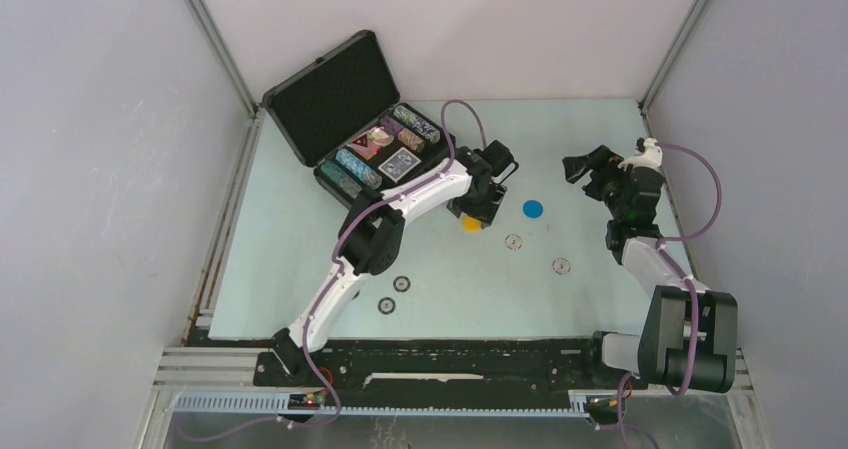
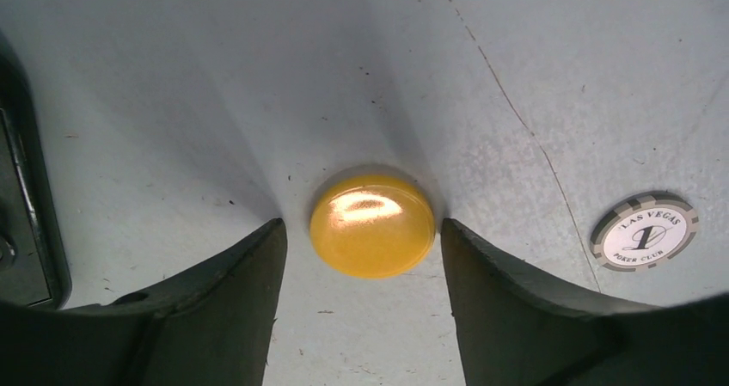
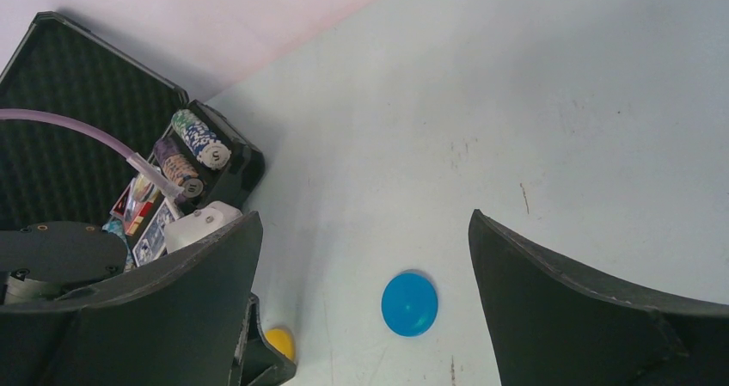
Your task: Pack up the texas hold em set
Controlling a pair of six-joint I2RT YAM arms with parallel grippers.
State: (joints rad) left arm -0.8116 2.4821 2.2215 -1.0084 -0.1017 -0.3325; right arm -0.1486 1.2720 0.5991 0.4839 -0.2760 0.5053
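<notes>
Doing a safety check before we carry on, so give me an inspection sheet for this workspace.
Surface: pale table, scuffed and scratched.
Job's things: open case at the far left, partly filled; yellow disc, blue disc and five loose chips on the table.
Clutter: nothing seen.
Grippers: left gripper open, straddling the yellow disc; right gripper open, holding nothing.
Cables: purple cables run along both arms.
Surroundings: white walls, metal frame.

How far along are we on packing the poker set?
Done: chip rows and cards sit in the open case. In hand: left gripper, open, straddles the yellow button, not gripped. Left: blue button, five loose chips, then closing the case. The right gripper is open, empty.
</notes>
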